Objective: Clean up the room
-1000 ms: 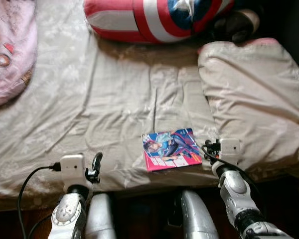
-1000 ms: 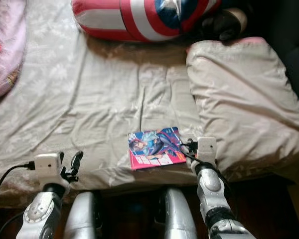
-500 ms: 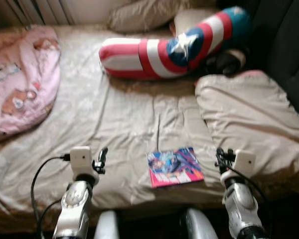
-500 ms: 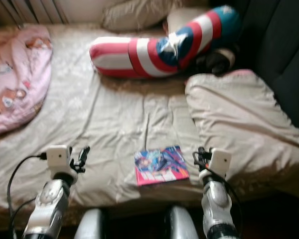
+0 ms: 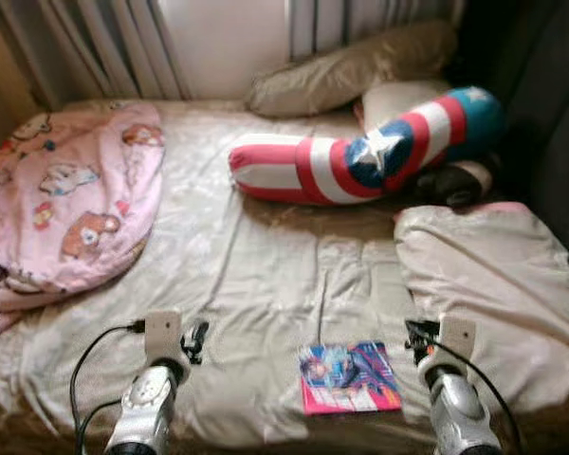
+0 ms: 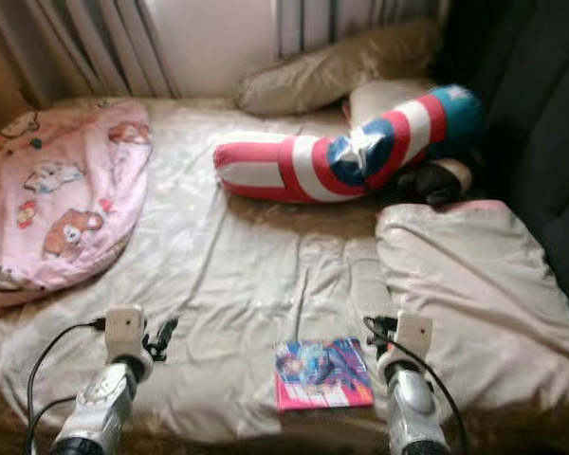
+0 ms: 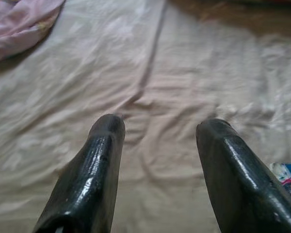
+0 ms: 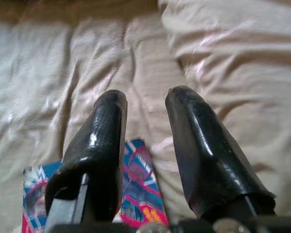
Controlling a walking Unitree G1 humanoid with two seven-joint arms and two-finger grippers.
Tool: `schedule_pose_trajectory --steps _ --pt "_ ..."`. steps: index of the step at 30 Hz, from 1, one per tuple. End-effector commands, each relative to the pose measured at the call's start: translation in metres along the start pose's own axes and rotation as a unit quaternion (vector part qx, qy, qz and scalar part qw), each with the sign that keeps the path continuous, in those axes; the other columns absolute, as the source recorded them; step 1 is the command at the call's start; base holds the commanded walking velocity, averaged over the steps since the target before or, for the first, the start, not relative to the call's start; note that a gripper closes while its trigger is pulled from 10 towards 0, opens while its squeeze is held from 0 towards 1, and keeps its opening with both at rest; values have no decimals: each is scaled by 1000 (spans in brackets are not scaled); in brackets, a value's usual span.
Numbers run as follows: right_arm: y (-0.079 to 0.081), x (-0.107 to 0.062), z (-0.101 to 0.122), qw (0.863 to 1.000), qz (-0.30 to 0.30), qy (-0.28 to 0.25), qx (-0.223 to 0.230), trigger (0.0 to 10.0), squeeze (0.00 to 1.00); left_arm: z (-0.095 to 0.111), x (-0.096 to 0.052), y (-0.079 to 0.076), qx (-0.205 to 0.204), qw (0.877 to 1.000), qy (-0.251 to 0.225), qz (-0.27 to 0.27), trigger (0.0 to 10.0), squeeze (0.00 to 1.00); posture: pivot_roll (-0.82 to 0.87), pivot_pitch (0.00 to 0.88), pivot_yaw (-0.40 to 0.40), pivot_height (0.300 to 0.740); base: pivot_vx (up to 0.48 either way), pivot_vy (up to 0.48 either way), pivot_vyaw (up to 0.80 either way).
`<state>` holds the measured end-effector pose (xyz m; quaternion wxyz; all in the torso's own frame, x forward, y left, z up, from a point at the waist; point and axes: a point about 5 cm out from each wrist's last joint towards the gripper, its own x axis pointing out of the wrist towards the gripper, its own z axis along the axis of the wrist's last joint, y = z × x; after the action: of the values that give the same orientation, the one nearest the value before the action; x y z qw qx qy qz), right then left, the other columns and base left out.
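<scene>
1. We stand at the near edge of a bed (image 5: 266, 275) covered with a rumpled beige sheet, curtains and a pale wall behind it at 12 o'clock.

2. On the bed lie a pink cartoon blanket (image 5: 71, 194) at 10 o'clock, a red, white and blue striped bolster with a star (image 5: 360, 161) at 1 o'clock, a tan pillow (image 5: 346, 76) beyond it, and a folded beige cover (image 5: 498, 275) at 3 o'clock.

3. The thing we judge needs tidying is a thin comic book (image 5: 349, 377), lying flat near the bed's front edge at about 5 o'clock.

4. Our right gripper (image 8: 145, 104) hovers just beside the comic's right edge, low over the sheet, its two fingers spread apart and holding nothing. In the right wrist view the comic sits under and just behind the fingertips, toward the robot's left.

5. Our left gripper (image 7: 160, 126) is likewise parted and empty, over bare sheet well apart from the comic at 7 o'clock; one corner of the comic peeks in at the edge of that wrist view.

6. We judge the comic light, floppy and glossy, so likely slippery. Lying flat on soft bedding, it offers no raised edge; we would pinch the right-hand edge, pressing into the mattress to get one finger underneath.

7. The risk is creasing the cover or snagging the sheet along with it.
</scene>
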<state>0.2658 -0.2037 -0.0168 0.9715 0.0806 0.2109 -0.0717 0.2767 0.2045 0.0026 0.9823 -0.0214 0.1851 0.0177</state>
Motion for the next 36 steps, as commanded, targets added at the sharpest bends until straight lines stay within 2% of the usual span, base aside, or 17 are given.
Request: schedule_pose_trajectory --steps 1,2,3,5,7,8,11,14,17,22,25,31,36 --pt "-7 -5 -15 999 -9 39 9 10000 0 -14 -2 -1 12 999 33 -3 10000 0 98 0 -18 740 0 0 0" --pt "-9 -8 -22 998 -15 59 16 10000 0 -23 -4 -1 18 998 56 1 10000 0 94 0 -18 740 0 0 0" --pt "-9 -8 -22 998 -15 59 16 10000 0 -23 -4 -1 18 998 56 1 10000 0 94 0 -18 740 0 0 0" --pt "-13 -18 -43 993 -19 115 -14 10000 0 -39 -10 1 17 995 98 11 10000 0 101 0 -21 740 0 0 0" --pt "-16 -22 -51 991 -27 131 -13 10000 0 -44 -12 1 17 994 111 14 10000 0 104 0 -19 740 0 0 0" --pt "-18 -26 -56 990 -37 139 1 10000 0 -50 -15 2 18 992 124 15 10000 0 99 0 -18 740 0 0 0" --pt "-20 -28 -59 989 -40 143 6 10000 0 -52 -16 2 18 991 129 15 10000 0 92 0 -15 740 0 0 0" --pt "-29 -40 -76 982 -75 172 31 10000 0 -66 -24 7 11 986 163 33 10000 0 71 0 -2 740 0 0 0" --pt "-28 -46 -84 978 -87 186 43 10000 0 -73 -28 5 8 983 181 30 10000 0 60 0 6 740 0 0 0" --pt "-19 -51 -94 977 -69 202 12 10000 0 -77 -30 6 10 982 187 35 10000 0 55 0 6 740 0 0 266" --pt "-17 -52 -96 977 -63 205 13 10000 0 -78 -31 6 10 981 189 38 10000 0 58 0 5 740 0 0 800" --pt "-25 -58 -101 972 -71 222 14 10000 0 -86 -38 12 12 978 204 50 10000 0 50 0 -2 740 0 0 800" --pt "-29 -59 -101 971 -80 222 26 10000 0 -88 -39 7 3 977 207 49 10000 0 51 0 -8 740 0 0 0"
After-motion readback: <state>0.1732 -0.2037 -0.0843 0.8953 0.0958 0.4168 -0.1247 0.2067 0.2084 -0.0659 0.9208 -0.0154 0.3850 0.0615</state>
